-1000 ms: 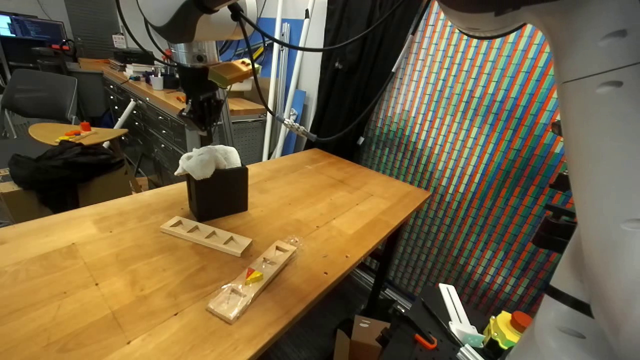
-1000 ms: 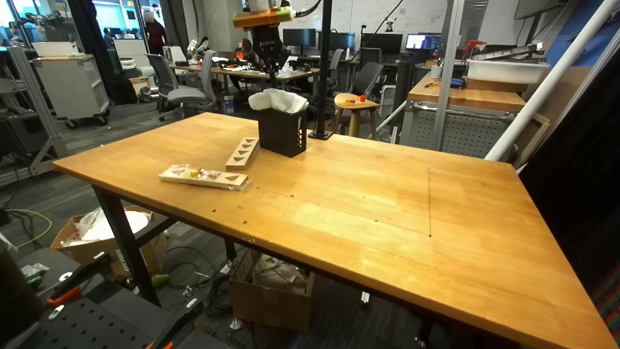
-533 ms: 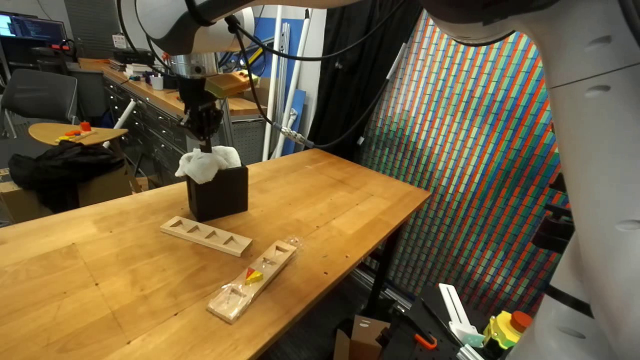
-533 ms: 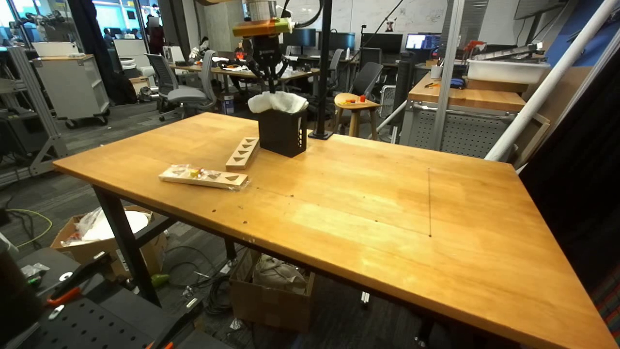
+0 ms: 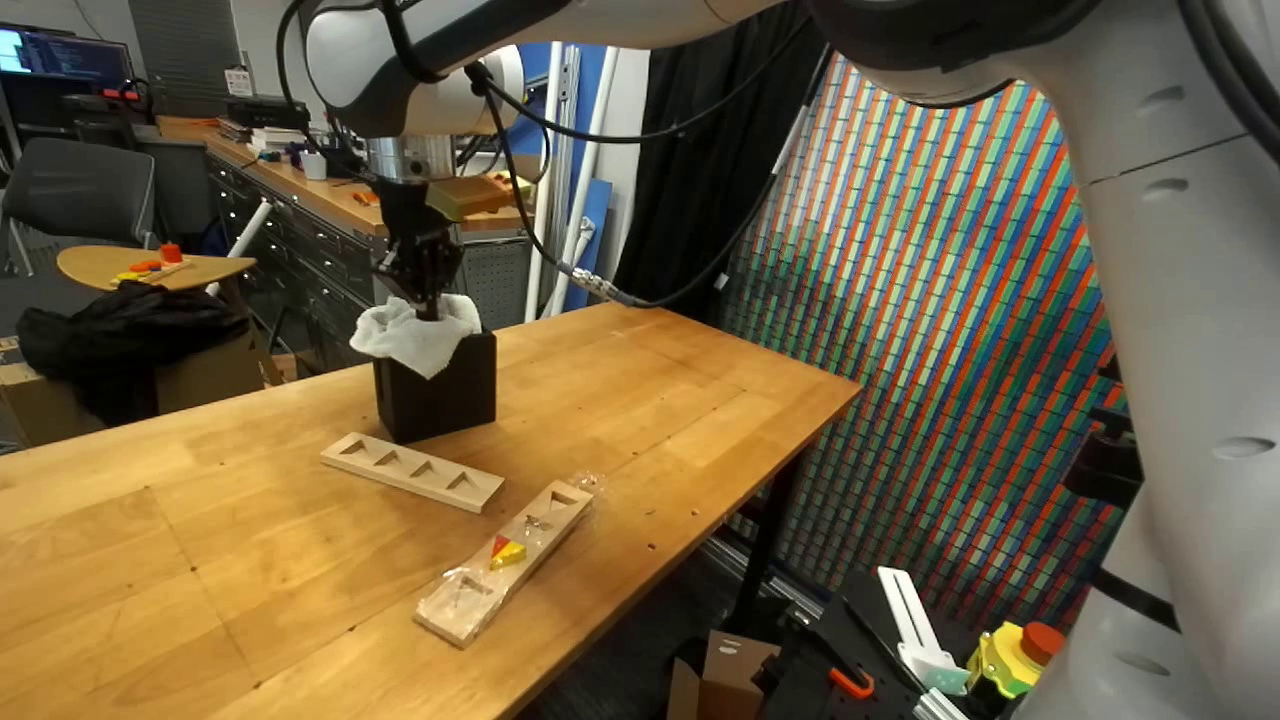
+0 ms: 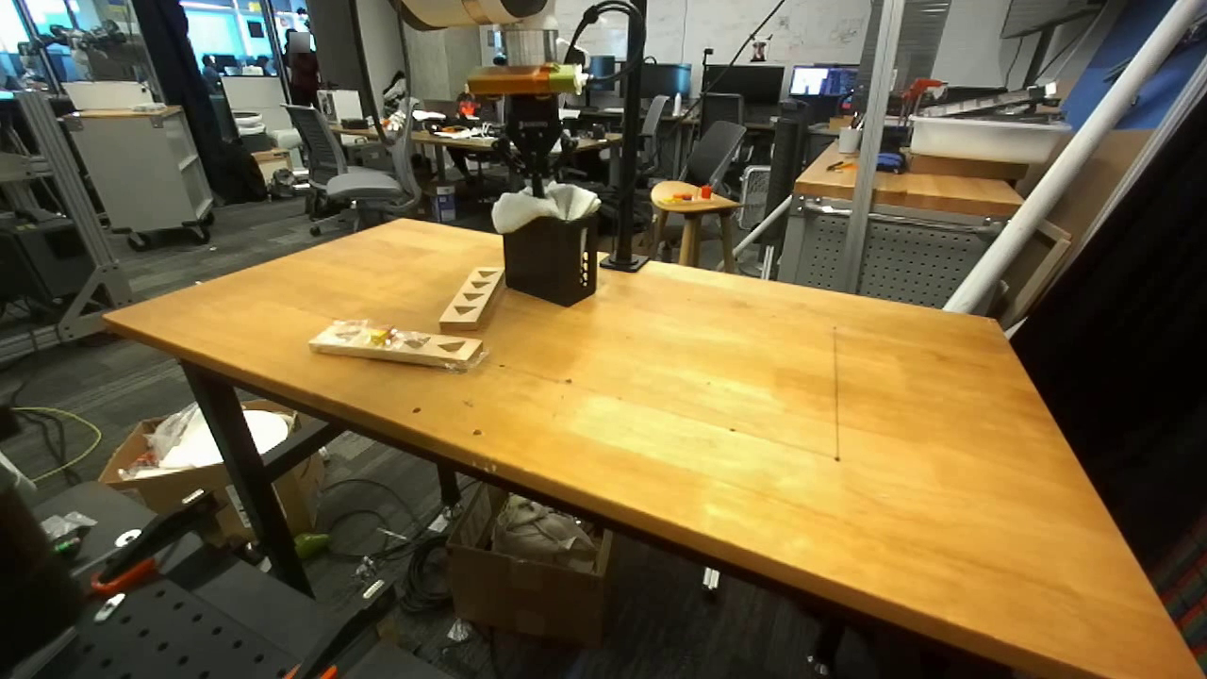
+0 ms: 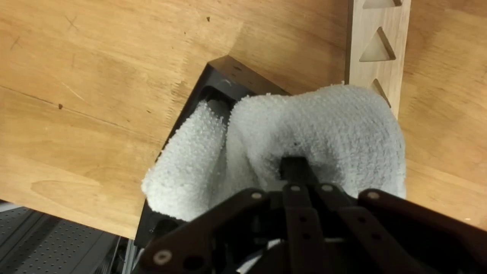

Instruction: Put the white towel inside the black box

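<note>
While the soft white terry-cloth towel [image 7: 354,125] sits bunched in the mouth of the upright black box with holes along one narrow side [image 6: 547,259], much of it bulges above the rim, so the task looks well advanced but not finished. The carrying appears done: the cloth is at the opening, and no visible part of it reaches the honey-coloured wooden table [image 5: 650,420] on which the box stands, just beside a pale wooden strip with triangular recesses [image 5: 412,474]. How much towel lies down inside the walls is hidden. What is left, in my judgement, is tucking in the folds, above all the loose corner [image 5: 424,362] that hangs outside the box in an exterior view.

As for the black two-fingered gripper [image 7: 296,164], its jaws are pressed together and seem to pinch nothing. Their tips point down and touch the top of the towel, sitting in a dent there; the towel lies directly below them and bulges up around that hollow. In the wrist view the tips sit within the cloth's broader lobe, a narrower ridge standing off to one side
</note>
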Controlling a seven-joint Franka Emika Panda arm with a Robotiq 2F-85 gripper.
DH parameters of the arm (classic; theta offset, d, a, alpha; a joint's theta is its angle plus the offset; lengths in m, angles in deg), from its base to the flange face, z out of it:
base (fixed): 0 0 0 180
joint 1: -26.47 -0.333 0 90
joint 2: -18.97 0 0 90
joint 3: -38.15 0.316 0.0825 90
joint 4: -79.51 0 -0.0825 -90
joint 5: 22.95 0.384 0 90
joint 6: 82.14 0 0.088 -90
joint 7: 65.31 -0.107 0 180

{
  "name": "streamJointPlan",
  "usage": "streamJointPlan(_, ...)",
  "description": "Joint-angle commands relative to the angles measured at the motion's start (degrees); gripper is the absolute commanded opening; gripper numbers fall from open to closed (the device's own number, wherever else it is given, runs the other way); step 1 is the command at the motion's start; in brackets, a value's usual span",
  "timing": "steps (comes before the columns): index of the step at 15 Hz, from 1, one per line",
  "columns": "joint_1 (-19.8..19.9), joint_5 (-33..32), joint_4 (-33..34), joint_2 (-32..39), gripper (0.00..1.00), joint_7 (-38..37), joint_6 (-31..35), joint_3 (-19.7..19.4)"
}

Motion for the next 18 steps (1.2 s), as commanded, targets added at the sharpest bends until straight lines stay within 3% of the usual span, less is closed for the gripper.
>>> streamJointPlan(1,1.01,1.95,-0.82,0.14,0.01,-0.26,1.32,-0.18)
streamJointPlan(18,1.66,2.88,-0.85,2.88,0.01,3.52,-2.97,0.63)
